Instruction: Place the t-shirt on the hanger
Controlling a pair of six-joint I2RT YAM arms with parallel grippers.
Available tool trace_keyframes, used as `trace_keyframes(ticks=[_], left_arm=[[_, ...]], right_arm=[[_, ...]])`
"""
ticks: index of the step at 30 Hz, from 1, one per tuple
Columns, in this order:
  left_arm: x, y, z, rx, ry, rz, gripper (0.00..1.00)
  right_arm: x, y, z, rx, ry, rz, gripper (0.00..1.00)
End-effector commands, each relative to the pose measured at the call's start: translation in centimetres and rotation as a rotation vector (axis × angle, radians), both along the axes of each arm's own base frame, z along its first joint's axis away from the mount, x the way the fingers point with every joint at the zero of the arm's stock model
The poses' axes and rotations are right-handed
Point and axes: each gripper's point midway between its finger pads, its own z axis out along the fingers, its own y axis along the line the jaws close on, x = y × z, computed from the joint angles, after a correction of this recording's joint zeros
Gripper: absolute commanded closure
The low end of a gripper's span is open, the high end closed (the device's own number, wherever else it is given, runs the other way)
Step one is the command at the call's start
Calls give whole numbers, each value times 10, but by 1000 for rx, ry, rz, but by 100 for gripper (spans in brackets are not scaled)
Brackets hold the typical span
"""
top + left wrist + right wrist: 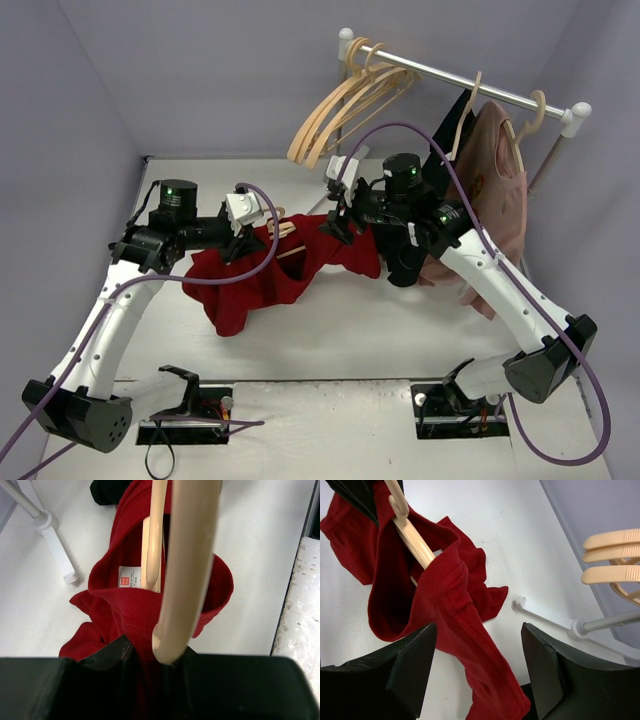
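We are working over the white table [350, 340], with the clothes rail [460, 85] standing at its far right. The dark red t-shirt [260, 285] is hanging slung between our two arms, its lower part trailing onto the table. The wooden hanger [187, 555] is poking through the neck opening. Our left gripper [155, 662] is clamping the hanger's end, with collar cloth bunching against it. Our right gripper [479, 630] is standing with its jaws wide apart, a band of shirt running loose between them.

We are judging that loose band the main risk. Nothing is pinching it, so a pull from the right arm may let it slide free, and the shirt's weight may then drag the collar back off the hanger. The hanger may also be twisting in the left grip, since cloth is sharing the hold. The white tag [129, 576] is sitting just beside the wood, so the hanger arm could be catching the collar fold rather than entering a shoulder.
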Motion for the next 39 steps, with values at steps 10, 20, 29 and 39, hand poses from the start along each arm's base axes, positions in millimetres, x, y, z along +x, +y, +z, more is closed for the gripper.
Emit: trace_keyframes(ticks=[10, 20, 29, 39], left_arm=[[-8, -8, 42, -54, -148, -103, 100], [-18, -9, 44, -50, -164, -152, 100], [-18, -12, 45, -47, -163, -186, 100], [-17, -12, 41, -41, -157, -194, 100]], right_arm=[[-7, 18, -2, 39, 12, 130, 35], [-12, 26, -14, 38, 52, 187, 43], [-28, 29, -20, 44, 85, 240, 59], [-36, 33, -17, 52, 76, 272, 100]])
